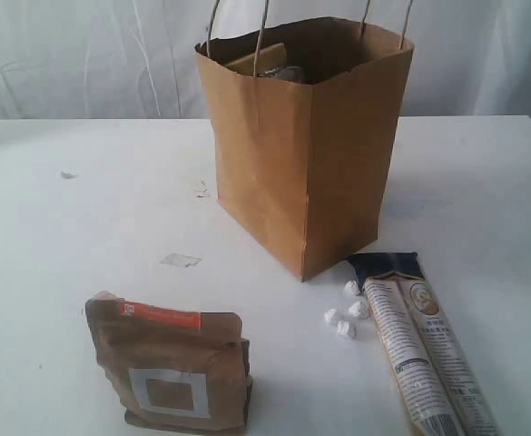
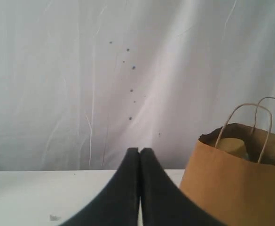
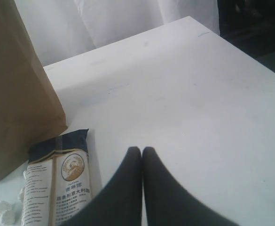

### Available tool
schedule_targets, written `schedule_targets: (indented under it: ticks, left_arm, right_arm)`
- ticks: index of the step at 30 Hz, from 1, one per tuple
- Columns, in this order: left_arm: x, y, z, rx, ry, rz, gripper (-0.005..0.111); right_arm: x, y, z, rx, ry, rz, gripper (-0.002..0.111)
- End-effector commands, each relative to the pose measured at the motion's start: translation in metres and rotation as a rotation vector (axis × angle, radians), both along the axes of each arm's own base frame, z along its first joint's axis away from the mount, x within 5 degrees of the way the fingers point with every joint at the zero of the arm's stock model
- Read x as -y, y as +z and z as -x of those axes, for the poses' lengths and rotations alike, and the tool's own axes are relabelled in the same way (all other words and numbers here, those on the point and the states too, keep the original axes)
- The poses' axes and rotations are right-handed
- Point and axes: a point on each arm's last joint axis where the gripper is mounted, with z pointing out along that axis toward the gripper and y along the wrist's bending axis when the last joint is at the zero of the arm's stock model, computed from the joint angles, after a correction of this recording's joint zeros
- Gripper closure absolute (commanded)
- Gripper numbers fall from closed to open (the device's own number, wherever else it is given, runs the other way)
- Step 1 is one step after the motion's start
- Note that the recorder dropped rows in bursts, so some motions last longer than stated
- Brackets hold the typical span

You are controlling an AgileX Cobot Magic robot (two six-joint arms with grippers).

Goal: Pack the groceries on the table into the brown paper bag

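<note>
The brown paper bag (image 1: pixel 306 145) stands upright at the middle of the table (image 1: pixel 65 236), with items inside showing at its open top (image 1: pixel 270 64). A brown pouch with an orange strip (image 1: pixel 170 368) stands near the front left. A long beige printed packet (image 1: pixel 424 350) lies at the front right, close to the bag's corner. Neither gripper shows in the exterior view. My left gripper (image 2: pixel 139 151) is shut and empty, held above the table with the bag (image 2: pixel 236 188) beside it. My right gripper (image 3: pixel 142 150) is shut and empty, held well above the table.
Several small white crumpled bits (image 1: pixel 345 318) lie between the bag and the packet. A small pale flat scrap (image 1: pixel 181 260) lies left of the bag. A white curtain (image 1: pixel 83 54) hangs behind the table. The table's edge (image 3: pixel 240 47) shows in the right wrist view.
</note>
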Motion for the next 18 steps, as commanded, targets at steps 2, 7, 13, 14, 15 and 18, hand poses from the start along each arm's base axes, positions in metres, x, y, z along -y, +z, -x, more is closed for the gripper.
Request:
schedule_targets:
  ticks: [2, 7, 13, 14, 15, 18]
  left_arm:
    - [0.005, -0.004, 0.001, -0.018, -0.064, 0.011, 0.107]
    - [-0.005, -0.05, -0.003, -0.335, 0.041, -0.093, 0.107]
    - [-0.01, -0.101, 0.0, -0.642, 0.109, 0.072, 0.107]
    - [-0.011, -0.109, 0.001, -0.66, 0.123, 0.03, 0.107]
    - [-0.014, -0.119, 0.002, -0.673, 0.143, -0.029, 0.107]
    - [-0.023, -0.148, 0.01, -0.68, 0.224, -0.184, 0.107]
  right_arm:
    - [0.0, 0.0, 0.0, 0.006, -0.006, -0.001, 0.108]
    - [0.0, 0.0, 0.0, 0.006, -0.006, -0.001, 0.108]
    - [0.0, 0.0, 0.0, 0.006, -0.006, -0.001, 0.108]
    - [0.0, 0.0, 0.0, 0.006, -0.006, -0.001, 0.108]
    - [0.0, 0.0, 0.0, 0.006, -0.006, -0.001, 0.108]
    - [0.0, 0.0, 0.0, 0.006, -0.006, -0.001, 0.108]
